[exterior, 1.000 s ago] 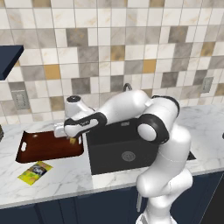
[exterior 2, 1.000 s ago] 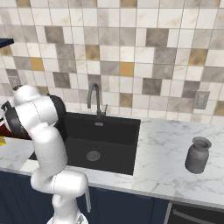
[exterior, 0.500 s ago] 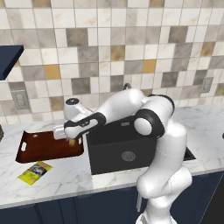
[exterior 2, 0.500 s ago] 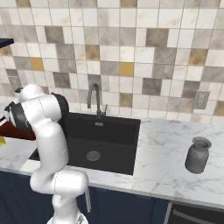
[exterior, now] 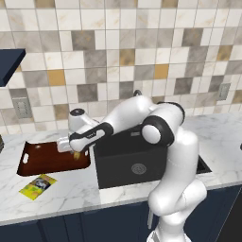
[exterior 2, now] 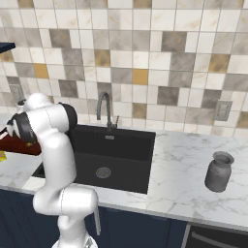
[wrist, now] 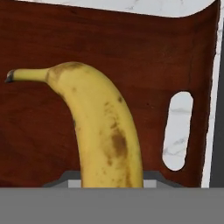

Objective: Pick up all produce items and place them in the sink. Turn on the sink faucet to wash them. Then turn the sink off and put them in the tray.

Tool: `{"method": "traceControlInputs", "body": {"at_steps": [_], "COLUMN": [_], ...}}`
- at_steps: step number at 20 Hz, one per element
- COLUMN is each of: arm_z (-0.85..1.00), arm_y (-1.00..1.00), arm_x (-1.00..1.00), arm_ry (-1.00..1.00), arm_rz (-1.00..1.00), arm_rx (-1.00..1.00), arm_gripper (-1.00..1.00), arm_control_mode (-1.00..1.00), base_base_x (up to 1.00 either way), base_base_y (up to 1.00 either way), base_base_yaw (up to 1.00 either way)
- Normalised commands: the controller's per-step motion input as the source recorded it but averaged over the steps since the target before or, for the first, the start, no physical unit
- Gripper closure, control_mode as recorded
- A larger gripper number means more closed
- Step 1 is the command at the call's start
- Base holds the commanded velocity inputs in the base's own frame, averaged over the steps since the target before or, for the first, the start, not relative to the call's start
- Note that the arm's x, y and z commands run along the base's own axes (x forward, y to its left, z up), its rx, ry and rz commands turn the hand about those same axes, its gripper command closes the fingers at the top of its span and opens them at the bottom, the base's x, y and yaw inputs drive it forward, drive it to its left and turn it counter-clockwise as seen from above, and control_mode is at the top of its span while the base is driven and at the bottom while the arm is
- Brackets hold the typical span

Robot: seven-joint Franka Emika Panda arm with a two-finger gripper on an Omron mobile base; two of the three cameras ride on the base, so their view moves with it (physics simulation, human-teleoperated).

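I see an even, bright light in both base views, with no strong glare and no clear direction of the light. The white marble counter (exterior: 61, 189) looks soft and a little washed out. The large black sink basin (exterior 2: 114, 155) stays very dark, so I read little detail inside it. Under the white robot arm (exterior: 142, 118) the shadow is weak. Both base views are slightly soft, with jagged edges on the tile lines. In the hand view the spotted yellow banana (wrist: 103, 135) is sharp, and the dark reddish-brown tray (wrist: 43, 52) shows a smooth dull surface without reflections.
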Motion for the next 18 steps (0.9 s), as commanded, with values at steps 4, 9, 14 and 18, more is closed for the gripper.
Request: {"method": "traceControlInputs", "body": {"at_steps": [4,9,14,18], "arm_z": [-0.16,-0.12,-0.16,-0.08], "arm_y": [0.09,0.11,0.16,0.07], "arm_x": [0.14,0.14,0.16,0.08], "arm_ry": [0.00,0.00,0.01,0.00], "arm_rz": [0.00,0.00,0.00,0.00], "arm_rx": [0.00,0.00,0.00,0.00], "arm_gripper": [1.00,1.00,-1.00,-1.00], "arm_control_mode": [-1.00,-1.00,-1.00,-1.00], "base_base_x": [0.00,0.00,0.00,0.00], "base_base_y": [0.00,0.00,0.00,0.00], "base_base_yaw": [0.00,0.00,0.00,0.00]}}
